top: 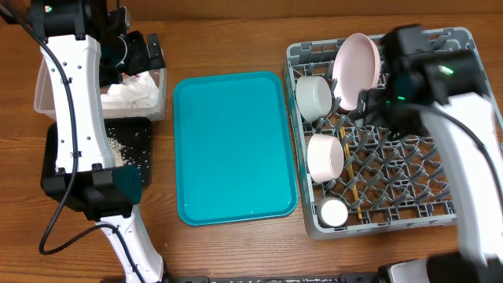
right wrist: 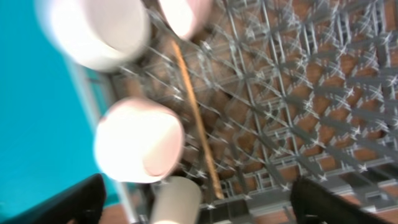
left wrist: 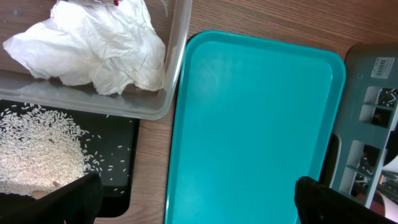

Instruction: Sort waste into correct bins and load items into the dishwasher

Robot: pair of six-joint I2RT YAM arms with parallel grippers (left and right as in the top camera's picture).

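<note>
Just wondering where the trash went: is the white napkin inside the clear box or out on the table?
Inside. The crumpled napkin lies within the walls of the clear tub, plain in the left wrist view.

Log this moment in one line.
napkin in tub | rice in black tray | plate, bowls, cup, chopstick in rack | left fingers open | right fingers open

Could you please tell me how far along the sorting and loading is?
Nearly done: napkin in clear tub, rice in black tray; pink plate, two bowls, cup, chopstick in dish rack. In hand: nothing, left tool and right tool open. Left: nothing on teal tray.
</note>
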